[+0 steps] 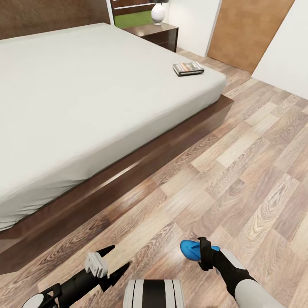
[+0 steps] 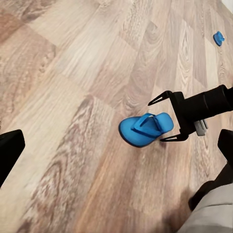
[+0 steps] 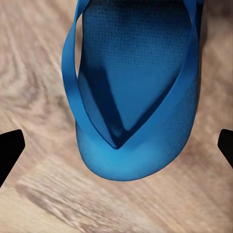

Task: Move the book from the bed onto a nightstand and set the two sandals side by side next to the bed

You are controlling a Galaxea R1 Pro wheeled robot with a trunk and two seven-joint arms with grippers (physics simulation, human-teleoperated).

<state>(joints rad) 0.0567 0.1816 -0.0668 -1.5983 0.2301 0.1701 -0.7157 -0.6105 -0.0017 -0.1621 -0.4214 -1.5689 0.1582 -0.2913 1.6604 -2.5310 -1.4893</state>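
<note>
Right gripper (image 1: 201,253) at bottom centre-right of head view, jaws spread wide either side of a blue sandal (image 1: 190,249) lying on the wood floor (image 1: 239,162), not clamping it. Left gripper (image 1: 112,261) at bottom left, jaws released, empty. Book (image 1: 188,68) lies on the bed (image 1: 85,98) near its upper-right corner; second sandal (image 2: 218,38) lies well apart in the left wrist view's upper right.

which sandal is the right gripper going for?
The near sandal, lying on the wood floor directly ahead of the right gripper, whose jaws are spread open. The other sandal lies far off across the floor, well away from either gripper.
</note>
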